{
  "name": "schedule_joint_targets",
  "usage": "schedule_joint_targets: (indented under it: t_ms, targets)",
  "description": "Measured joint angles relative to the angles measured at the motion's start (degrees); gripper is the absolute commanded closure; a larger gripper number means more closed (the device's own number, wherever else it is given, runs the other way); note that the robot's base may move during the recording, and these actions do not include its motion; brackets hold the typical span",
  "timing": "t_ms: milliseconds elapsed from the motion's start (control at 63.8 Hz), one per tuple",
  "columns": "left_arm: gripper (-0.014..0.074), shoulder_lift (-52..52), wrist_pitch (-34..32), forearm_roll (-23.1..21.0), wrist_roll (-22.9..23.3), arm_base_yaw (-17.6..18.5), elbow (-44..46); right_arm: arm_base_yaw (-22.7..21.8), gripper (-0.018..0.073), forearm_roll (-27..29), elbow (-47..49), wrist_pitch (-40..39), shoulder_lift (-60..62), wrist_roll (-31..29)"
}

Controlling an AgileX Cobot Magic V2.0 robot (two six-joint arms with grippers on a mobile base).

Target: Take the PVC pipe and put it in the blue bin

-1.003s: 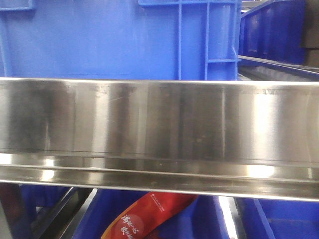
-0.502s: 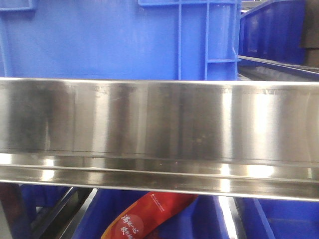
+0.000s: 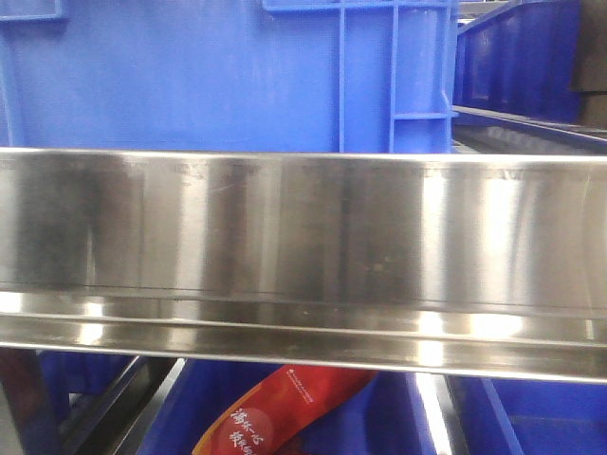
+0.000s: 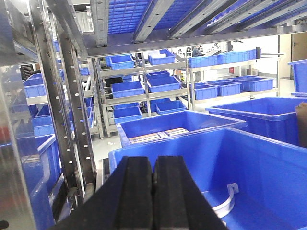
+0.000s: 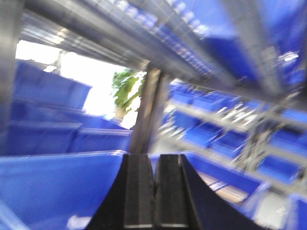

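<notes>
My left gripper (image 4: 153, 160) is shut, its black pads pressed together with nothing between them. It hangs over the near rim of a large blue bin (image 4: 144, 149). A white curved plastic piece (image 4: 224, 204) with a bracket end lies on that bin's floor; I cannot tell whether it is the PVC pipe. My right gripper (image 5: 155, 157) is also shut and empty, in a blurred view. It points over a blue bin (image 5: 57, 187) that has a small white shape (image 5: 76, 222) at the bottom. Neither gripper shows in the front view.
A stainless steel shelf rail (image 3: 303, 256) fills the front view, with a blue crate (image 3: 228, 76) above it and a red packet (image 3: 275, 408) below. Steel uprights (image 4: 62, 105) stand left of the left gripper. A shelf post (image 5: 148, 110) rises ahead of the right gripper. More blue bins (image 4: 177, 125) stand behind.
The front view stays the same apart from small shifts in the bright reflections on the steel rail.
</notes>
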State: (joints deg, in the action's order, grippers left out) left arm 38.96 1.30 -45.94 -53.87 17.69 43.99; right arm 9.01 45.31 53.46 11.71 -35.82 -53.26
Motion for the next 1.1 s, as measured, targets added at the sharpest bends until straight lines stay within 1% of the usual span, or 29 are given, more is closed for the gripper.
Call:
schedule_joint_targets:
  t_ms: [157, 345, 517, 643, 847, 1097]
  targets:
    - [0.0707, 0.0, 0.0, -0.3, 0.0, 0.0, 0.0, -4.5, 0.0727, 0.0, -0.4, 2.7, 3.8, 0.0]
    - [0.0707, -0.4, 0.0, -1.1, 0.0, 0.0, -0.1, -11.6, 0.0727, -0.9, -0.8, 9.9, 5.5, 1.9]
    - [0.0707, -2.1, -0.1, -1.4, 0.0, 0.0, -1.8, -15.8, 0.0727, -3.9, -4.0, 11.6, 8.8, 4.8]
    - [0.0707, -3.8, -0.1, -1.9, 0.0, 0.0, -3.6, -16.3, 0.0727, -4.3, -7.4, 11.8, 12.0, 5.7]
    - [0.0707, -6.4, -0.1, -2.9, 0.0, 0.0, -5.8, -16.3, 0.0727, -4.7, -13.8, 12.0, 17.7, 9.7]
    - [0.0707, -9.3, 0.4, -2.9, 0.0, 0.0, -7.9, -16.8, 0.0727, -5.3, -19.4, 12.0, 25.2, 10.5]
